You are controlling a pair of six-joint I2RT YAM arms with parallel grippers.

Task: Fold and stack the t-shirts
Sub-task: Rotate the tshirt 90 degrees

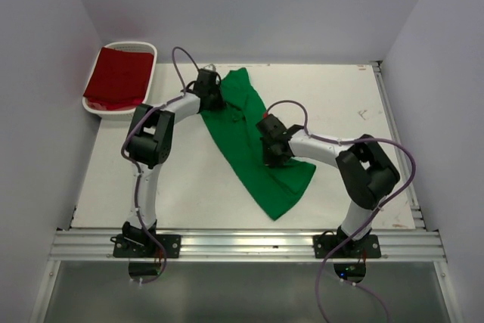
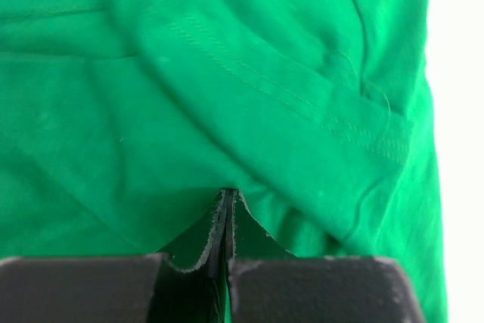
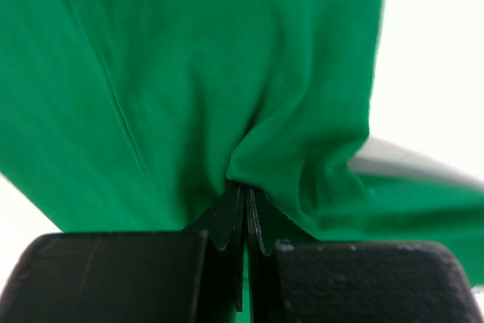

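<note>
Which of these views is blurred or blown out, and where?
Top external: evenly lit and sharp, the green t-shirt clear, with only soft shadows. Left wrist: the shirt's stitching is crisp, but the table at the right edge is washed out to white. Right wrist: the cloth is soft and blurred, the table is blown white, and a grey streak is too smeared to identify.

Probably a robotics lab: white table (image 1: 189, 179) boxed by plain walls (image 1: 257, 5), aluminium mounting rail (image 1: 249, 246).
</note>
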